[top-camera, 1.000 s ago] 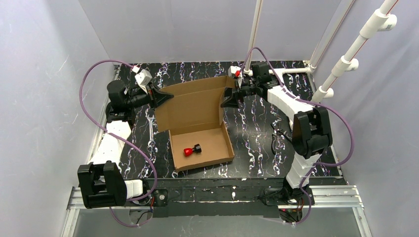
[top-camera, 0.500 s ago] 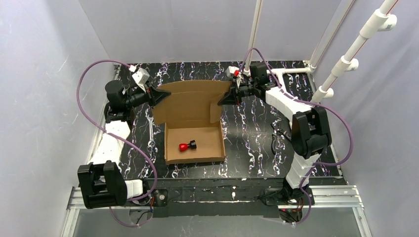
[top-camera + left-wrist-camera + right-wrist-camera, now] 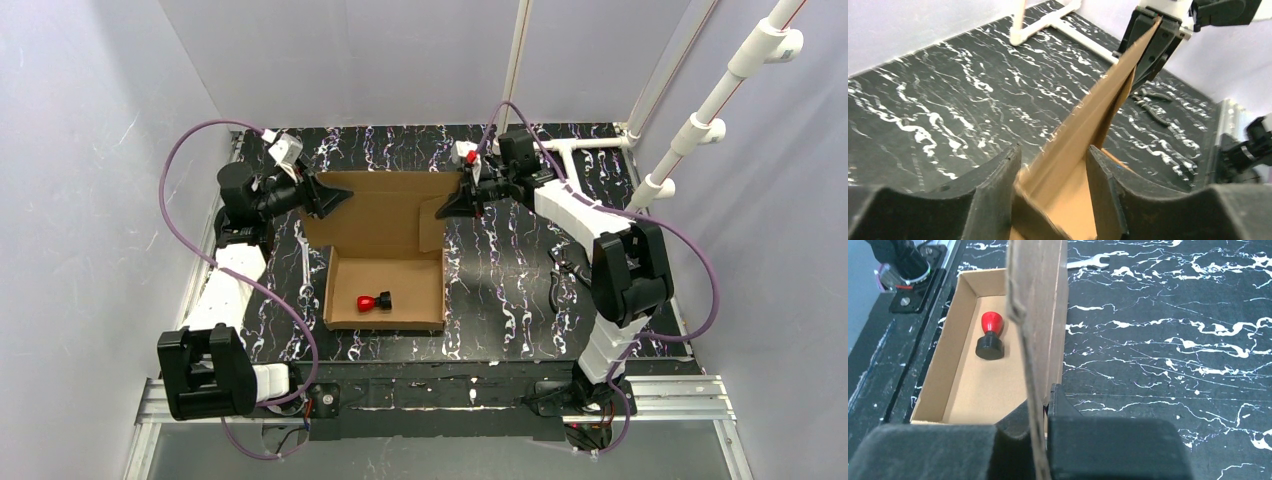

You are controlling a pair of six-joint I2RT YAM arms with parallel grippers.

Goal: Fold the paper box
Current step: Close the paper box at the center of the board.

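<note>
Top external: what's the cardboard doing? (R)

Plain brown corrugated, matte. The paper box (image 3: 385, 215) sits mid-table (image 3: 500, 280), on black top with white marble veining. Shallow rectangular tray on the near side, back panel standing upright at the far side, a short side flap bent at its right end. (M)

Anything in the tray? (R)

A small knob (image 3: 375, 301), glossy red top and round black base, lying on its side. A flat steel wrench (image 3: 1088, 262) lies just left of the box. (M)

Arms? (R)

Both reach to the far half, wrists turned inward, facing each other across the panel. The right gripper (image 3: 445, 207) is clamped on the panel's right end, raw edge pinched between its fingers. The left gripper (image 3: 1053, 155) is at the left end, fingers apart, cardboard standing in the gap. (M)
</note>
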